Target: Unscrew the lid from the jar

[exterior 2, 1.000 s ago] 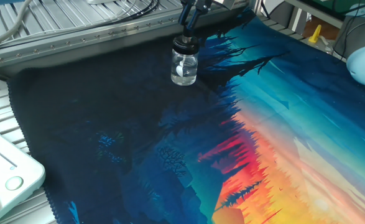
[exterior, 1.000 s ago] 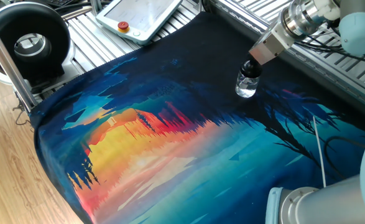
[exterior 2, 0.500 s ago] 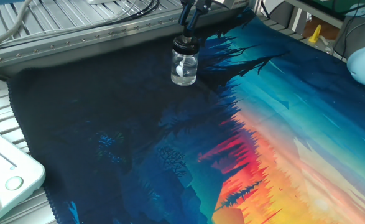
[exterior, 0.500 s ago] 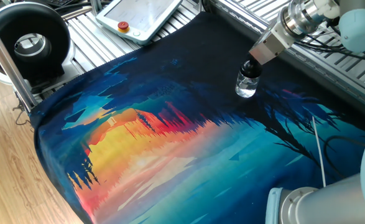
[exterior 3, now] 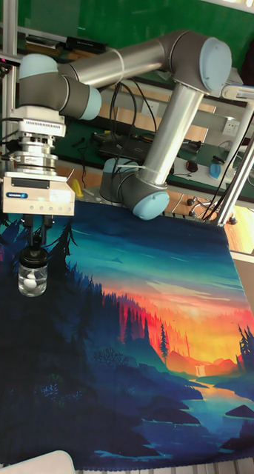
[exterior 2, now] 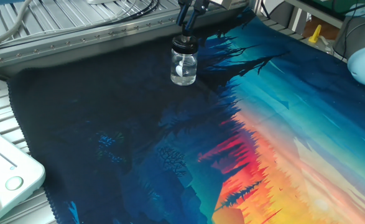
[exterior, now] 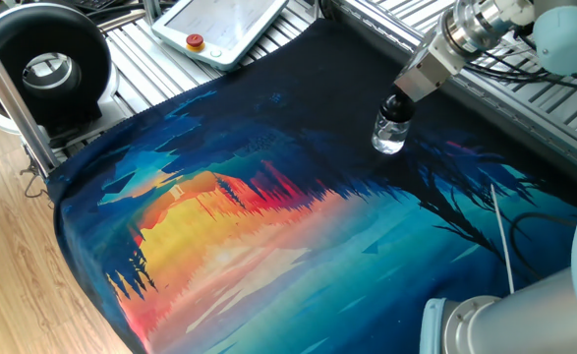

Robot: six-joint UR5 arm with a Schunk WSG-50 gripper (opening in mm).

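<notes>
The jar (exterior: 389,136) (exterior 2: 183,67) (exterior 3: 32,280) is a small clear glass body that stands upright on the dark far part of the colourful mat (exterior: 268,226). Its black lid (exterior: 396,108) (exterior 2: 183,43) (exterior 3: 33,258) is on the neck. My gripper (exterior: 404,95) (exterior 2: 186,25) (exterior 3: 34,243) hangs at a slant over the jar, its two thin fingers pinched close on the lid's narrow tip. In the tall fixed view the fingers hide the tip itself.
A metal rail (exterior 2: 95,37) runs just behind the jar along the mat's edge. A white teach pendant (exterior: 219,29) and a black round device (exterior: 42,64) lie beyond the mat's corner. The arm's base (exterior 3: 141,189) stands at the mat's far side.
The gripper and wrist have stayed in place over the lid. The jar stays in nearly the same spot on the mat.
</notes>
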